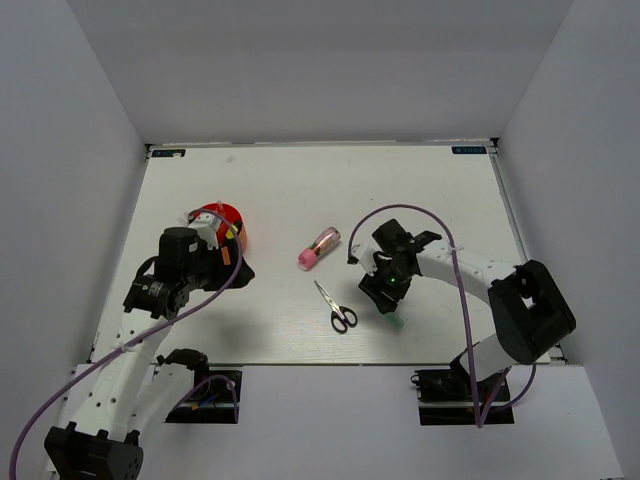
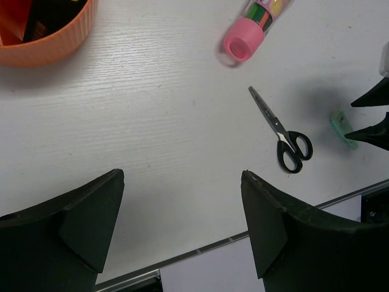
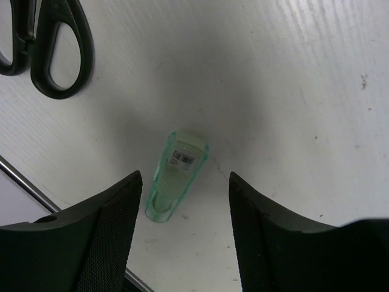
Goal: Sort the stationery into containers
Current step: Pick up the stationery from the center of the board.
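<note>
Pale-green capsule-shaped piece (image 3: 177,173) lying flat on the table (image 3: 292,91) near its front edge, one end between the spread fingers of the right gripper (image 3: 184,182), black-handled scissors (image 3: 45,42) nearby, left gripper (image 2: 182,179) spread wide and empty, near the red-orange pot (image 2: 48,42)

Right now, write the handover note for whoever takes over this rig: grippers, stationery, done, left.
Left gripper: open, empty, over bare table beside the red-orange pot.
Right gripper: open, jaws either side of the pale-green piece, which lies on the table, ungripped.
Pink tube and black-handled scissors: on the table between the arms, apart from each other.
Done: dark items show inside the pot; which ones cannot be told.
Left: pale-green piece, pink tube, scissors into the pot.
</note>
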Motion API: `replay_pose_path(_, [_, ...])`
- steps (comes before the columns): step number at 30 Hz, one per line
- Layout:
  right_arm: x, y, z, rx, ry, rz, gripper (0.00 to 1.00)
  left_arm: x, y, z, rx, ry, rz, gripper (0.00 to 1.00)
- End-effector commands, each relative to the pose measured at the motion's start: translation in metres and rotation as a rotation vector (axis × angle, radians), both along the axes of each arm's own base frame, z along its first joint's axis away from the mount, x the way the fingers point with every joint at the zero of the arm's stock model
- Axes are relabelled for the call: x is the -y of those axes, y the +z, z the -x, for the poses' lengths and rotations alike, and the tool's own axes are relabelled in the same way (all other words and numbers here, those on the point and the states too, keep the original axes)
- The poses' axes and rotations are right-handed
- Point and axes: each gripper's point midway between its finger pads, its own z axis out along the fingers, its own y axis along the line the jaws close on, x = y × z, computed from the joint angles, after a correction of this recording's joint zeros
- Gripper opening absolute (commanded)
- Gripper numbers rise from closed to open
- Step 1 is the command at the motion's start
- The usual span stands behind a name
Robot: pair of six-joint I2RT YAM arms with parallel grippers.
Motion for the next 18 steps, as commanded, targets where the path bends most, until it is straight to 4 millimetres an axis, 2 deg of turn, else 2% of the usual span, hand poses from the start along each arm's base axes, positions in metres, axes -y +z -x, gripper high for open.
replay_pose_path(1, [-0.009, 0.004, -0.009, 0.027, -0.040, 0.015, 0.62, 0.000, 0.006, 0.001, 0.056, 0.005, 0.010, 0.88])
replay_pose_path(7, [-0.012, -0.011, -0.010, 0.061, -0.065, 0.081, 0.56, -0.003, 0.006, 0.008, 0.079, 0.016, 0.012, 0.88])
replay_pose_path(8, [-0.005, -0.014, -0.013, 0.079, -0.079, 0.124, 0.54, -0.003, 0.006, 0.008, 0.081, 0.016, 0.015, 0.88])
replay_pose_path(10, [-0.004, -0.021, -0.009, 0.073, -0.082, 0.149, 0.53, -0.004, 0.009, 0.008, 0.094, 0.022, 0.014, 0.88])
replay_pose_path(11, [0.003, -0.022, -0.014, 0.105, -0.097, 0.189, 0.53, -0.005, 0.011, 0.009, 0.102, 0.023, 0.014, 0.88])
replay_pose_path(18, [0.019, -0.047, 0.008, 0.052, -0.086, 0.280, 0.43, -0.007, 0.021, 0.012, 0.122, 0.034, 0.017, 0.88])
